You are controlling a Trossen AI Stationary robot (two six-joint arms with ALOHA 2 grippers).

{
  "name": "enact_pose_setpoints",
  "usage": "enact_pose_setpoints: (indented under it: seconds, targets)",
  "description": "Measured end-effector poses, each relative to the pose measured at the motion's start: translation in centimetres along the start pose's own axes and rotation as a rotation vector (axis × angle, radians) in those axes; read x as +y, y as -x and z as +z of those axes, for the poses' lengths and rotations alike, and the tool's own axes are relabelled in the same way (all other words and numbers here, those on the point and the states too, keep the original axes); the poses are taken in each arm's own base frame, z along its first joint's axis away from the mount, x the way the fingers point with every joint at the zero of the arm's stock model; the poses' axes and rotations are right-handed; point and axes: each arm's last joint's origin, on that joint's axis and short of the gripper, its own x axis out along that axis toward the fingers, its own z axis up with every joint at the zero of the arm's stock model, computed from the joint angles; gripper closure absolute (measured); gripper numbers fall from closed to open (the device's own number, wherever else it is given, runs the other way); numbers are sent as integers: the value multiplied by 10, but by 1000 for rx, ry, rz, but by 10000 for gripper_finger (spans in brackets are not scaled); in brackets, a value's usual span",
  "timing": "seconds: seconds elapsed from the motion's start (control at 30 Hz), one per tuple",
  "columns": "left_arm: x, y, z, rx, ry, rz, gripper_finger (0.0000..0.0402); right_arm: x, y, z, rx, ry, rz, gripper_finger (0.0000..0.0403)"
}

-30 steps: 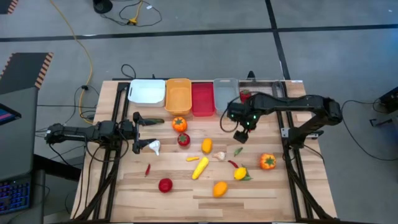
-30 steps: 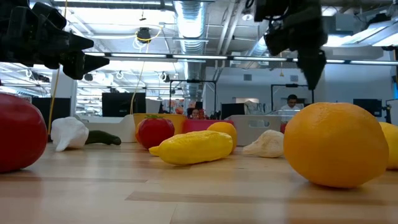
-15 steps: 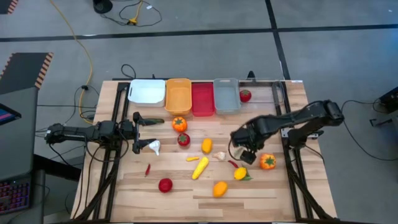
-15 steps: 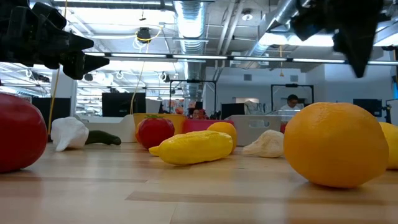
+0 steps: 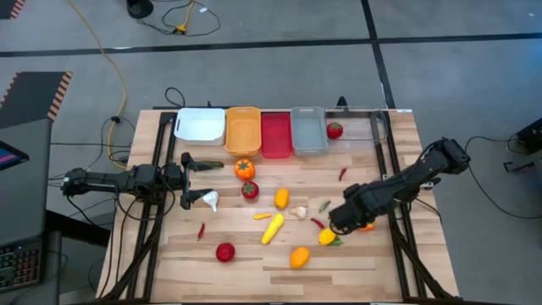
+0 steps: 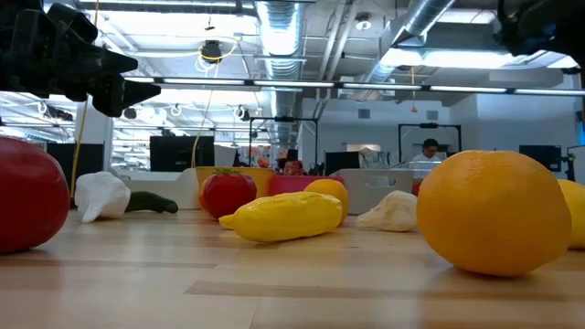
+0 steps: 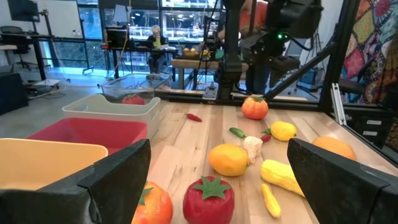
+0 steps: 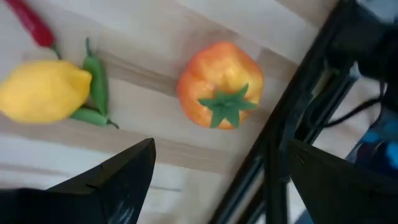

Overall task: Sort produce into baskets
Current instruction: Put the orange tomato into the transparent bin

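Big open lab w/ desks and monitors in the back, and a wooden slat worktop (image 5: pixel 254 254) carrying everything. Five baskets (image 5: pixel 243 129) sit in a row along the far edge; a tomato (image 5: pixel 334 130) is already in the clear one at the right end. The rest of the produce is scattered mid-worktop.

The bit that matters: right tool (image 5: pixel 345 222) is low over the orange pepper (image 5: pixel 366 222), which sits near the right rail. In the right wrist view the pepper (image 8: pixel 219 84) is dead ahead between the two fingers, stem up, so it's roundish w/ no real long axis to line up on. Fingers spread wide, nothing in them. Lemon (image 5: pixel 327 236) w/ green bits and a red chilli (image 5: pixel 316 223) are just beside it, so imo the drop needs to stay off those.

Left tool (image 5: pixel 188 181) hangs over the left side near the garlic (image 5: pixel 210 200), also wide open and empty, well apart from the pepper. The right arm is clearly the nearer one, prob its pick.
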Motion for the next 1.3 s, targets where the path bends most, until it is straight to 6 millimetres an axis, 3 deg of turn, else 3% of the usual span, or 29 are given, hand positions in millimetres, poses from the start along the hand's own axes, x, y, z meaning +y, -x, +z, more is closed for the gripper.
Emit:
enact_pose_setpoints:
  seconds: [0.3,0.53,1.3]
  targets:
    - [0,0,0,0,0,0,36,-5,-7,-33,-174,-272,37,21]
    - [0,0,0,0,0,0,36,-8,-33,-47,-232,-393,72,21]
    - [0,0,0,0,0,0,36,-10,-101,-37,-273,-426,144,21]
